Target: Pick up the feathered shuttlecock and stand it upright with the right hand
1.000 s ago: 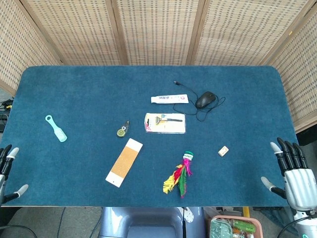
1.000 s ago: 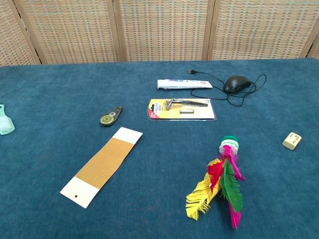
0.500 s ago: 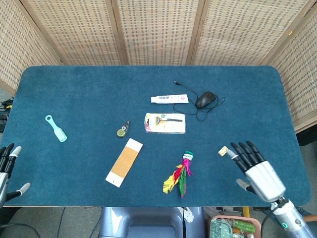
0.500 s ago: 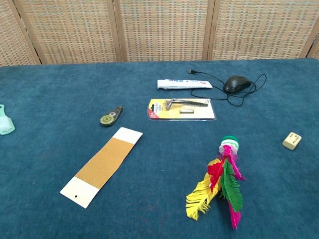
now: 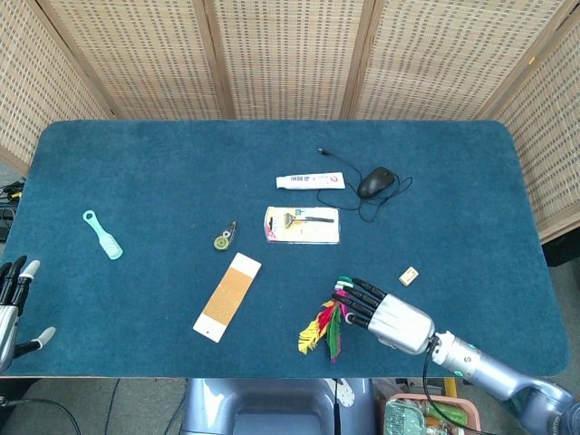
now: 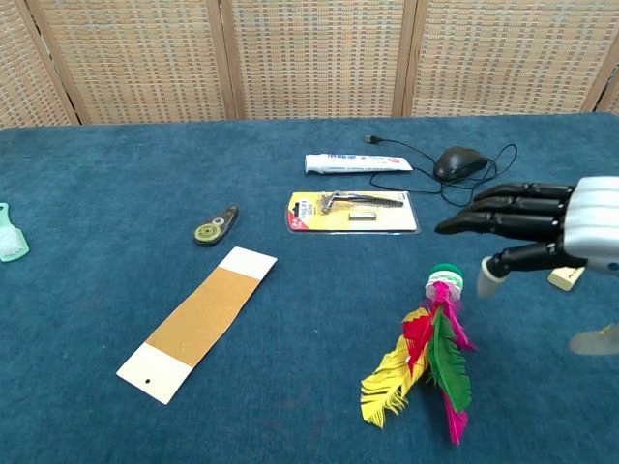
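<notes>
Right hand (image 6: 556, 227) is open and empty above the shuttlecock (image 6: 435, 350), so drop lower and pinch its green base just below your fingertips.

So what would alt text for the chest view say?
An open right hand reaches in from the right above a feathered shuttlecock lying flat on a blue table. Behind it lie a packaged razor, toothpaste and mouse.

Red, yellow, green and pink feathered shuttlecock (image 6: 430, 362) on blue table (image 5: 136, 172); silver, black-fingered right hand (image 6: 542, 227).
</notes>
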Controlling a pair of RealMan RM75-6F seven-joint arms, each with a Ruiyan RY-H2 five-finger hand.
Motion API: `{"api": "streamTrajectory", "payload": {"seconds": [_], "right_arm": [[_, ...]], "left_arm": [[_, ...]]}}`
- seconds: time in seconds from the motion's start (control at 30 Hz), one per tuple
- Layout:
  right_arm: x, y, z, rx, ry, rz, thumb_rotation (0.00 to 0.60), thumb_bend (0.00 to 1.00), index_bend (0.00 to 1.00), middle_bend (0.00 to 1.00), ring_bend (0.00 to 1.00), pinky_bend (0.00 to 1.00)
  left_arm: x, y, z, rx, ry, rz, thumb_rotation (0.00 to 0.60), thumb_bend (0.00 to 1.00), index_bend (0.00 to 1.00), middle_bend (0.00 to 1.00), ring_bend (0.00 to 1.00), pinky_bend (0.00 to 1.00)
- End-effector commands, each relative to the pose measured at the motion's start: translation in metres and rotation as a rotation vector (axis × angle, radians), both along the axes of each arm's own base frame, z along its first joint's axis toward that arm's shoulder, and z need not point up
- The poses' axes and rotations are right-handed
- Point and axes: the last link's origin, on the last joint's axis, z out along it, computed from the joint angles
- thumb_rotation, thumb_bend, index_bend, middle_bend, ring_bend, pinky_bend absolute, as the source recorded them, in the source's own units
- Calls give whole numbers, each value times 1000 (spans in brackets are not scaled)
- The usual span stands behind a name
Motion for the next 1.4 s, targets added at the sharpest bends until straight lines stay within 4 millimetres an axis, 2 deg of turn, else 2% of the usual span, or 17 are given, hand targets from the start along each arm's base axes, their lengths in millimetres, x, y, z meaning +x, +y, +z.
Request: {"api": "streamTrajectory", "payload": {"seconds": [0.03, 0.2, 0.47, 0.7, 0.97, 1.4], "right_arm": [[4, 0, -13, 29, 10, -3, 600, 83, 338, 0, 0, 0], [7, -1, -27, 46, 24, 11, 600, 160, 374, 0, 0, 0], [4, 3, -43, 42, 29, 31, 600, 169, 375, 0, 0, 0], [9, 5, -53, 41, -2, 58, 600, 187, 375, 0, 0, 0], [14, 6, -67, 58, 5, 69, 600, 283, 405, 0, 0, 0], [16, 2, -71, 48, -2, 60, 600, 333, 488, 0, 0, 0]], "left_arm": [[-1, 1, -1, -5, 3, 6, 600, 116, 0, 0, 0, 0], [-1, 1, -1, -7, 5, 6, 600, 117, 0, 0, 0, 0], [-1, 0, -2, -8, 8, 2, 600, 118, 0, 0, 0, 0], [-1, 0, -4, -13, 10, 3, 600, 118, 0, 0, 0, 0], [-2, 1, -5, -16, 12, 9, 600, 119, 0, 0, 0, 0], [-2, 1, -3, -12, 8, 10, 600, 118, 0, 0, 0, 0]]}}
